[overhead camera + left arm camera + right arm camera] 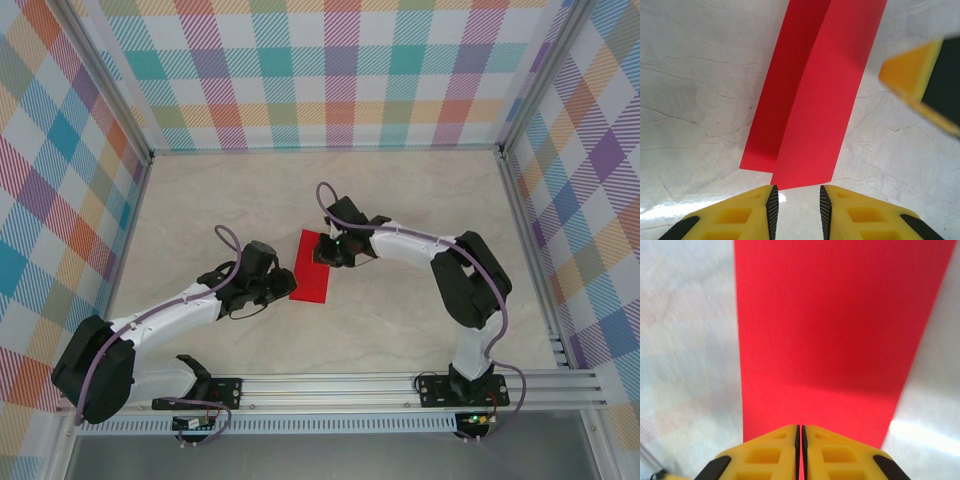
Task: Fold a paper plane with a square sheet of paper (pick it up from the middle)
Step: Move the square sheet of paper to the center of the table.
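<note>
At the middle of the worktop, the folded square sheet of paper runs lengthwise between both arms. The left tool, narrowly open and empty, faces its near end. The right tool, nearly closed, sits at its far end.

square sheet of paper plain bright red; table beige, marbled; walls pastel plaid; arms white, black

Bright even light, glare patches on table, soft shadows, close-ups slightly blurred
</note>
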### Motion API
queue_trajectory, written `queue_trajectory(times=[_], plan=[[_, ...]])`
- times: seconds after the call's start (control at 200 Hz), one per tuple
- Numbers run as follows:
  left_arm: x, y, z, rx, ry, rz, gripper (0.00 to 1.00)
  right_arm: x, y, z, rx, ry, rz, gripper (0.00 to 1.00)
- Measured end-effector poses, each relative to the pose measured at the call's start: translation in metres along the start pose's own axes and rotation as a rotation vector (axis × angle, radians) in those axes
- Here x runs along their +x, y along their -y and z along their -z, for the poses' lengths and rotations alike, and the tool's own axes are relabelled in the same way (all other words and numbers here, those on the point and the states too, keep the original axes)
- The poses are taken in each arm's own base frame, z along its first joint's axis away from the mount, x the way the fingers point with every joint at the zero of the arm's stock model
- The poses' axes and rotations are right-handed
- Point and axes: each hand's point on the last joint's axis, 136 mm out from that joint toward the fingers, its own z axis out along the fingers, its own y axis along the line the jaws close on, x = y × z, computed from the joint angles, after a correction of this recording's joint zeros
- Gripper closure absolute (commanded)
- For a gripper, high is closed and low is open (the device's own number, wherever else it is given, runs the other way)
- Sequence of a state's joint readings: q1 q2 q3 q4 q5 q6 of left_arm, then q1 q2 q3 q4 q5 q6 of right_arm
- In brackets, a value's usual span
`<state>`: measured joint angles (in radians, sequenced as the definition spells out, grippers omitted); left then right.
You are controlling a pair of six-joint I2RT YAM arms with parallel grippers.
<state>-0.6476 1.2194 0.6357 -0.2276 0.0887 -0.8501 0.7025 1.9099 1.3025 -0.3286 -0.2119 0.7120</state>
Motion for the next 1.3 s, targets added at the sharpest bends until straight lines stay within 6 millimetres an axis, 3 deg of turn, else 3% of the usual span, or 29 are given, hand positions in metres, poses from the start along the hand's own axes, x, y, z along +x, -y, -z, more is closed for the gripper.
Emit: queue_trajectory(times=[0.14,0.315,0.635,0.79,1.065,1.3], plan=[[0.001,0.002,0.0,0.008,-0.008,0.006,0.7,-0.015,0.004,-0.016,0.057,-0.006,0.044,0.88],[0.005,0.004,0.0,0.021,-0.027,0.014,0.7,-0.012,0.027,-0.034,0.139,-0.056,0.045,0.88],[0.006,0.014,0.001,0.067,-0.045,0.014,0.71,-0.009,0.044,-0.037,0.193,-0.072,0.02,0.88],[0.009,0.02,0.001,0.092,-0.052,0.003,0.71,0.003,0.056,-0.026,0.213,-0.052,-0.022,0.88],[0.033,0.031,-0.016,0.102,-0.115,-0.033,0.75,0.048,0.075,-0.002,0.176,-0.063,-0.143,0.88],[0.052,0.042,-0.042,0.082,-0.176,-0.066,0.82,0.05,0.06,0.02,0.056,-0.009,-0.123,0.88]])
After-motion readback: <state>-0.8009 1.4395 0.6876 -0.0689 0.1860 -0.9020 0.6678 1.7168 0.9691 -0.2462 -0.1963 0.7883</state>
